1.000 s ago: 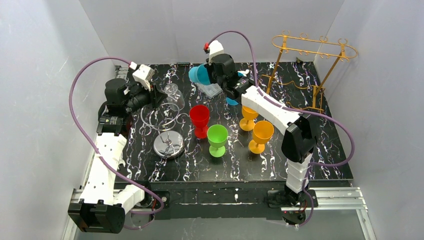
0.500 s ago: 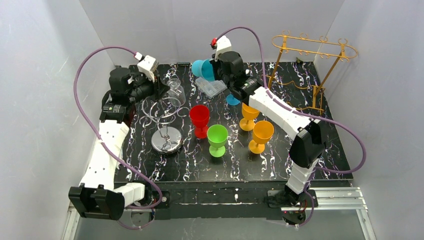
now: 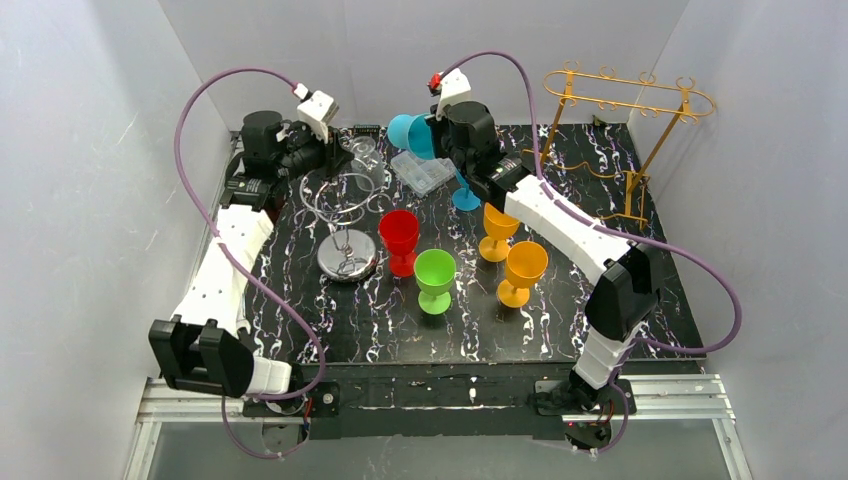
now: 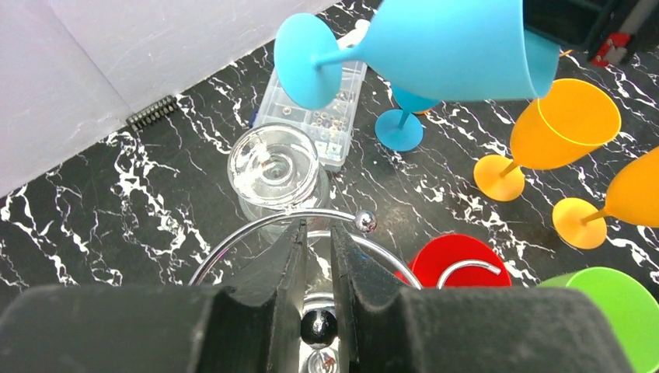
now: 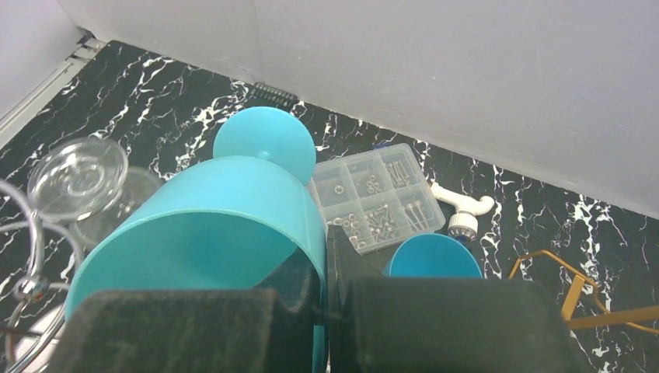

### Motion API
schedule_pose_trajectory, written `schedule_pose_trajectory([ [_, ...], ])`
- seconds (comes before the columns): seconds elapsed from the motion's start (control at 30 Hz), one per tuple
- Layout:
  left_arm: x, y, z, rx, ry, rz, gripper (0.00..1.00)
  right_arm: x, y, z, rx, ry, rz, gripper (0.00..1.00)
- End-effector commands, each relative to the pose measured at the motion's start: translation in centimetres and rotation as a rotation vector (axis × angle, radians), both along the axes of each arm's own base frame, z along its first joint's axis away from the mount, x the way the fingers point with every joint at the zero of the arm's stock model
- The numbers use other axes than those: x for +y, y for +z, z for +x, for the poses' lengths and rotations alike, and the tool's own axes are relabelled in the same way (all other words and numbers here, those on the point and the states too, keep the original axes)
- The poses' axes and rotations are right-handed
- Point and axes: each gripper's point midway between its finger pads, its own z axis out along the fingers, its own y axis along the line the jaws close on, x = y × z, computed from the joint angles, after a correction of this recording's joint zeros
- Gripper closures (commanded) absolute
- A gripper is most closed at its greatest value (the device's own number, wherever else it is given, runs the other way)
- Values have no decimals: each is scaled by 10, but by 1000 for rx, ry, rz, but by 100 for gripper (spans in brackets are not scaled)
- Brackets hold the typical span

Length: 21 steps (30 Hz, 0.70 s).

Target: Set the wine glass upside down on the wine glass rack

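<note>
Right gripper (image 5: 322, 268) was pinched shut on the rim wall of the cyan wine glass (image 3: 412, 135), which hung on its side above the table's back, foot pointing away. Left gripper (image 4: 316, 249) was clamped on the chrome wire rack (image 3: 345, 262). Glass looked plastic: light, stiff, smooth. The rim pinch may slip; the stem seemed a surer hold.

Blue wine glass (image 5: 194, 233) rim hidden behind right hand (image 5: 323, 260), green glass (image 4: 614, 311) cut at corner
</note>
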Motion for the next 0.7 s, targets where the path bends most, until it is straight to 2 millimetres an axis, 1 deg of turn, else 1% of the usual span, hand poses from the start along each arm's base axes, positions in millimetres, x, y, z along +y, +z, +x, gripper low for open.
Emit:
schedule_pose_trajectory([
  [0.0, -10, 123, 8, -420, -45, -17, 100, -19, 43, -5, -97, -40, 61, 99],
  [0.13, -11, 125, 17, -447, -51, 11, 100, -21, 44, -6, -98, -42, 61, 99],
  [0.23, -14, 122, 18, -463, -68, 38, 100, -23, 44, -8, -96, -44, 58, 99],
  [0.37, -15, 106, 17, -483, -82, 101, 100, -27, 44, -13, -93, -45, 62, 99],
  [0.43, -14, 98, 14, -477, -84, 116, 100, -29, 45, -16, -94, -44, 67, 99],
  [0.57, -13, 89, 6, -467, -85, 126, 100, -32, 48, -20, -91, -41, 71, 99],
  [0.67, -12, 79, 0, -444, -84, 131, 100, -33, 51, -24, -90, -35, 81, 99],
])
